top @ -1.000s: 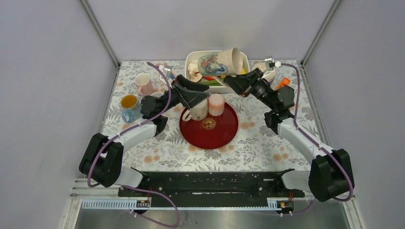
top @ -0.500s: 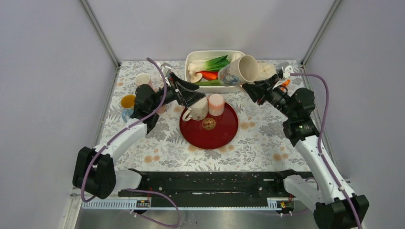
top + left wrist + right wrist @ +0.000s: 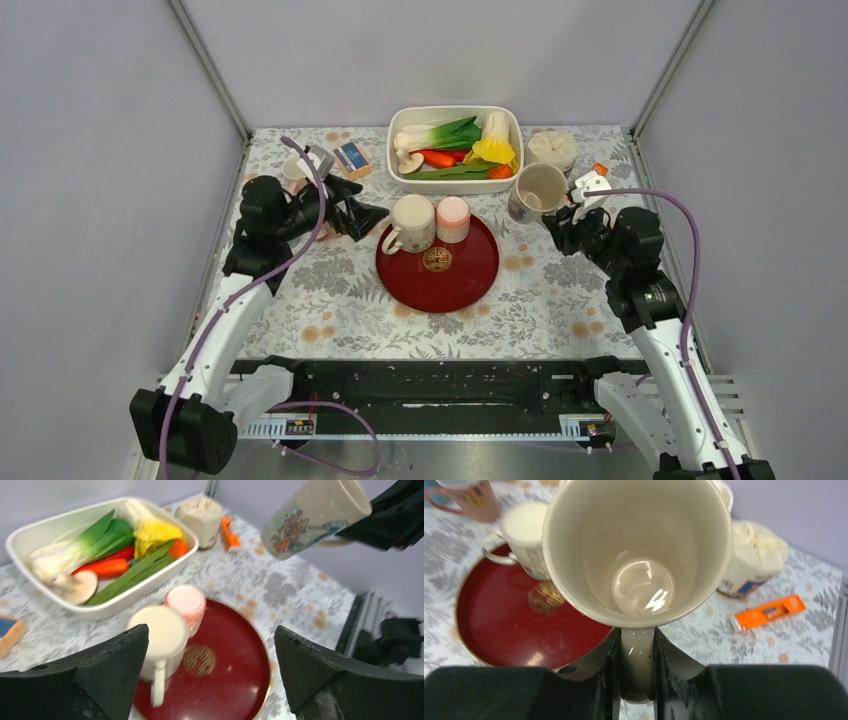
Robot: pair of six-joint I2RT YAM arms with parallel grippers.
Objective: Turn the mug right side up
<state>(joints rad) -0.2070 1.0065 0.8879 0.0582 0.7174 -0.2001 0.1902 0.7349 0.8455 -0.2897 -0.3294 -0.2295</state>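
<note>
A red tray (image 3: 450,285) carrying cups (image 3: 413,220) lies left of the mug (image 3: 538,190), with a vegetable dish (image 3: 455,108) behind. The right claw (image 3: 636,667) pinches the mug's handle above the counter (image 3: 540,290), the mug leaning with its mouth upward. The left claw (image 3: 211,629) gapes wide and empty.

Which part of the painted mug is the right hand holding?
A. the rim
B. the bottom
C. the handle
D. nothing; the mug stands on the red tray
C: in the right wrist view, the handle of the mug is clamped in the right hand, just below the mug's open mouth.
</note>
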